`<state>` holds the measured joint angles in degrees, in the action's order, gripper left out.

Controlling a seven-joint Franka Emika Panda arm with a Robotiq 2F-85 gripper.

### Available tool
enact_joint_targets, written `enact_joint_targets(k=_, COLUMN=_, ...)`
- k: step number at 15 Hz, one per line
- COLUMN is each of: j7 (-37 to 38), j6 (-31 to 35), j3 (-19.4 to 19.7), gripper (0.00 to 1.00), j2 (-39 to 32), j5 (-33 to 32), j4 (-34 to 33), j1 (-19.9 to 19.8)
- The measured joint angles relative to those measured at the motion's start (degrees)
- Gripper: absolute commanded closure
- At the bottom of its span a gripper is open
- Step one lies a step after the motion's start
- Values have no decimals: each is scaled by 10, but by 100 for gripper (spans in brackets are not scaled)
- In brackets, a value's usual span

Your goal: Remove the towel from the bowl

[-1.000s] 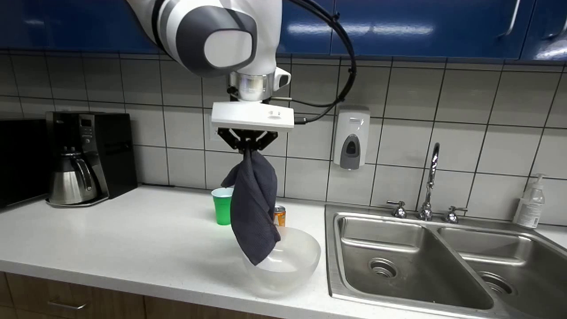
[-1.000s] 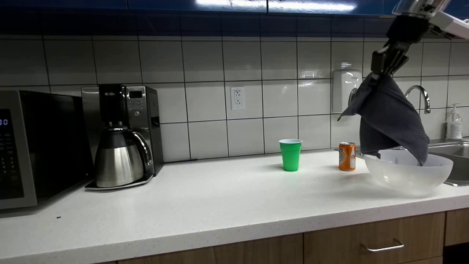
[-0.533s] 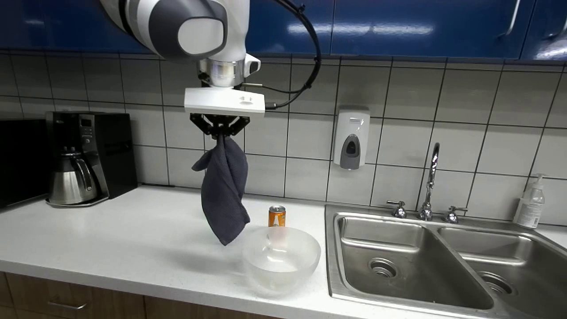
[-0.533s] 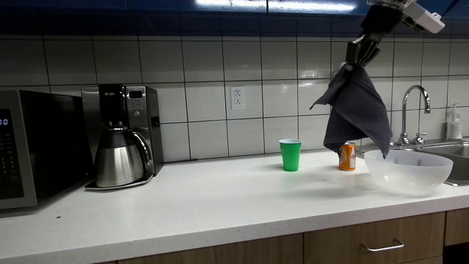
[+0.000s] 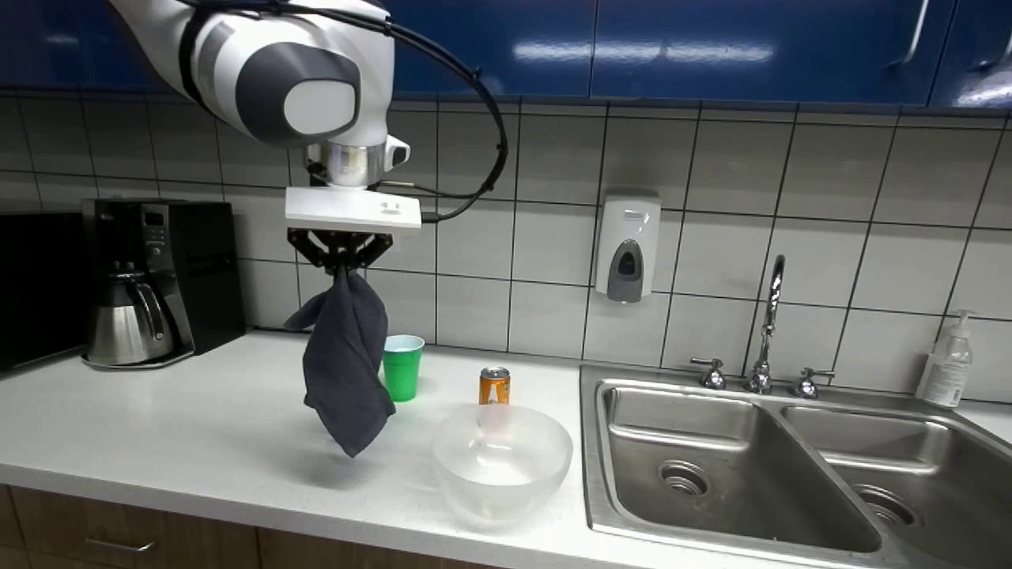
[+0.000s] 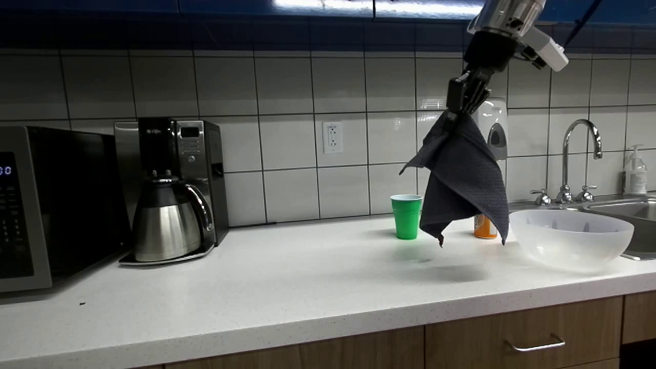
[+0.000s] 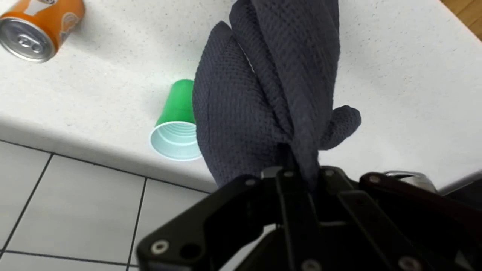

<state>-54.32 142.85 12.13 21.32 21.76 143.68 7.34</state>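
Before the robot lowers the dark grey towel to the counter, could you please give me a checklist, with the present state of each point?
1. Gripper shut on the towel: ok; the cloth is pinched at its top.
2. Towel out of the bowl: ok; an exterior view shows a gap between them.
3. Bowl upright on the counter: ok.
4. Towel low enough for release: not ok; its lowest tip hangs above the counter.
5. Room between towel and green cup: cannot tell; in the wrist view the towel hides part of the cup.
6. Orange can upright: ok.
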Motion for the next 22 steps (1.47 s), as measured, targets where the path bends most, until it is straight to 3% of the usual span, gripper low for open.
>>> enact_joint_targets(k=6, j7=-2, j6=0, j3=-1, gripper=98, j2=-75, j5=2, j4=2, j1=7)
enact_joint_targets(k=7, j7=-3, j6=0, j3=-1, gripper=72, j2=-87, j5=3, j4=3, j1=7)
enact_joint_targets(k=12, j7=-3, j6=0, j3=-6, gripper=39, j2=-133, j5=4, j4=4, j1=2)
enact_joint_targets(k=17, j7=-3, j6=0, j3=-20, gripper=1, j2=-134, j5=4, j4=2, j1=-5)
enact_joint_targets(k=22, j7=-2, j6=-12, j3=-32, gripper=0, j2=-100, j5=3, j4=3, j1=-5)
